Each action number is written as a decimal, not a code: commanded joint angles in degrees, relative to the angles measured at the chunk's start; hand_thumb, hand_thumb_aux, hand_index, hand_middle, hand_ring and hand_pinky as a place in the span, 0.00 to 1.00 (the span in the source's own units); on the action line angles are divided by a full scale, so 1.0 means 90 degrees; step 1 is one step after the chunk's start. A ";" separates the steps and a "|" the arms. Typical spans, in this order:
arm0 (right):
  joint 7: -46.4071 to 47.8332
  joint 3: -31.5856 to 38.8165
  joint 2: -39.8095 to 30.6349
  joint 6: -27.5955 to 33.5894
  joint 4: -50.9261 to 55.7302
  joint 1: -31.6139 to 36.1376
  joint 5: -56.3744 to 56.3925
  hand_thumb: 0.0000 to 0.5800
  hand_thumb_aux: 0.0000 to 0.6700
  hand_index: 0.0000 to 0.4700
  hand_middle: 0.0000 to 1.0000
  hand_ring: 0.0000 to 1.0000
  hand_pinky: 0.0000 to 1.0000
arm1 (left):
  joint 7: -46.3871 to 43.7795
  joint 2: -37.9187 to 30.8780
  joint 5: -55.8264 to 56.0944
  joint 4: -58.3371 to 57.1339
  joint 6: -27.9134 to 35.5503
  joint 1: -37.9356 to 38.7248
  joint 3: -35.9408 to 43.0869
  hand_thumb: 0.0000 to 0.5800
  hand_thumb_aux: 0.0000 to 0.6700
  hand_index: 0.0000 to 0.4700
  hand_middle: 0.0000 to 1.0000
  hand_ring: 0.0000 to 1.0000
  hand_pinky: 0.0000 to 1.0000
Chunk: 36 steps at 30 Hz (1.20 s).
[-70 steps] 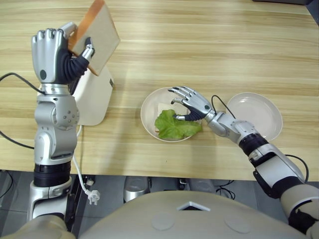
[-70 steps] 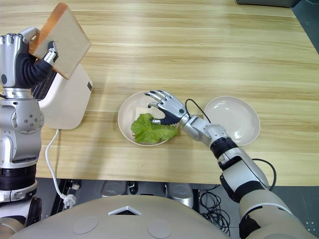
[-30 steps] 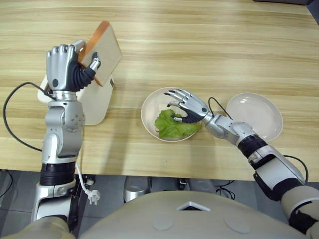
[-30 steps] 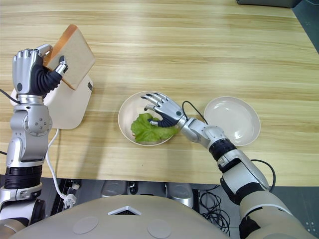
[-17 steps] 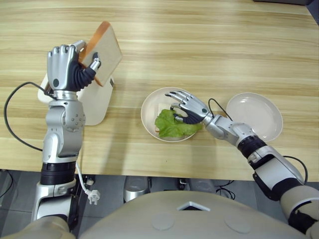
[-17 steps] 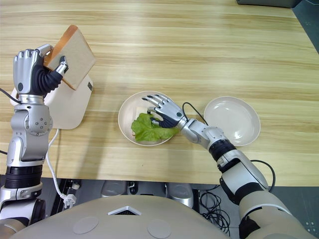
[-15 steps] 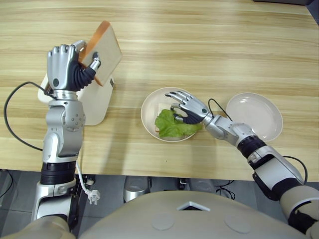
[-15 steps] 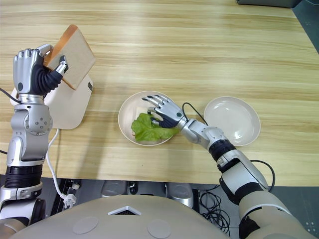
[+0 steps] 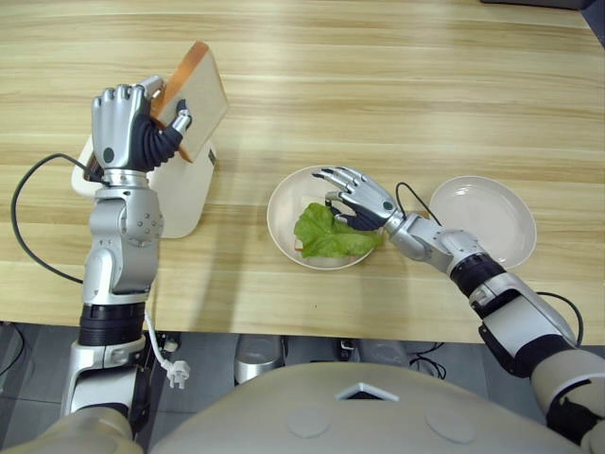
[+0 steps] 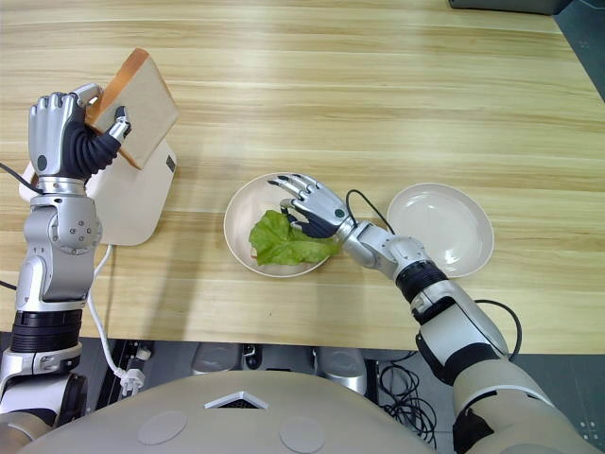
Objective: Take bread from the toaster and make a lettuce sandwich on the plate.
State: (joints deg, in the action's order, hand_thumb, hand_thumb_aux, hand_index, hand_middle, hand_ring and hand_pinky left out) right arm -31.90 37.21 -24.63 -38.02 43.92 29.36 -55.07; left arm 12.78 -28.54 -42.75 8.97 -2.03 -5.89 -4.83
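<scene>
Clamping the tan square bread slice (image 9: 198, 95), seemingly light and crumbly, by its lower edge was my left hand (image 9: 123, 128); beneath my right hand (image 9: 364, 197), fingers spread, lay the limp green lettuce leaf (image 9: 326, 236) on the round cream plate (image 9: 281, 203).

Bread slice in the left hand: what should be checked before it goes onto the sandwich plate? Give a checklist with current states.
1. Grip: left hand holds the tan bread slice, fingers curled round it: ok.
2. Slice out of the white toaster, whole slice showing above it: ok.
3. The green lettuce leaf lies in the round cream plate: ok.
4. The pale lower bread slice sits under the leaf, a corner showing: ok.
5. Landing spot free: not ok, right hand is over the leaf.
6. Leaf released by right hand: cannot tell.
</scene>
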 commanded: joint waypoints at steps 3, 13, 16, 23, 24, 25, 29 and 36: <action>-0.0080 -0.0032 -0.0023 0.0012 0.0161 0.0203 0.0003 1.00 1.00 0.98 0.00 0.00 0.00 | 0.0017 -0.0026 -0.0070 -0.0079 0.0034 -0.0013 0.0073 0.99 0.89 0.87 1.00 1.00 1.00; -0.0327 0.0096 0.0202 0.0075 0.0951 0.0770 -0.0066 1.00 1.00 0.98 0.00 0.00 0.00 | 0.0056 0.0023 -0.0071 -0.0115 -0.0006 0.0002 0.0177 0.99 0.92 0.90 1.00 1.00 1.00; -0.0345 0.0116 0.0263 0.0056 0.0986 0.0820 -0.0067 1.00 1.00 0.98 0.00 0.00 0.00 | 0.0079 0.0032 -0.0062 -0.0098 -0.0019 0.0014 0.0186 0.99 0.93 0.91 1.00 1.00 1.00; -0.0299 0.0225 0.0389 -0.0064 0.0873 0.0701 -0.0105 1.00 1.00 0.98 0.00 0.00 0.00 | 0.0113 0.0037 -0.0065 -0.0136 -0.0005 0.0004 0.0200 1.00 0.93 0.91 1.00 1.00 1.00; -0.0295 0.0250 0.0402 -0.0088 0.0846 0.0676 -0.0115 1.00 1.00 0.98 0.00 0.00 0.00 | 0.0116 0.0037 -0.0065 -0.0143 0.0002 0.0004 0.0205 1.00 0.93 0.91 1.00 1.00 1.00; -0.0297 0.0271 0.0411 -0.0102 0.0812 0.0651 -0.0118 1.00 1.00 0.98 0.00 0.00 0.00 | 0.0123 0.0039 -0.0061 -0.0155 0.0006 0.0000 0.0216 1.00 0.94 0.92 1.00 1.00 1.00; -0.0286 0.0307 0.0403 -0.0117 0.0716 0.0616 -0.0099 1.00 1.00 0.98 0.00 0.00 0.00 | 0.0154 0.0034 -0.0046 -0.0213 0.0013 -0.0023 0.0268 1.00 0.93 0.91 1.00 1.00 1.00; -0.0250 0.0318 0.0387 -0.0165 0.0580 0.0589 -0.0085 1.00 1.00 0.98 0.00 0.00 0.00 | 0.0189 0.0035 -0.0039 -0.0367 0.0006 -0.0065 0.0316 0.99 0.93 0.91 1.00 1.00 1.00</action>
State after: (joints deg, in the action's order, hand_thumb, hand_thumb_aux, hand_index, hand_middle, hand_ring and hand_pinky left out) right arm -34.81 39.58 -20.87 -39.29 49.88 35.26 -55.79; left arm 14.34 -28.34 -42.72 6.82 -2.12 -6.16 -2.71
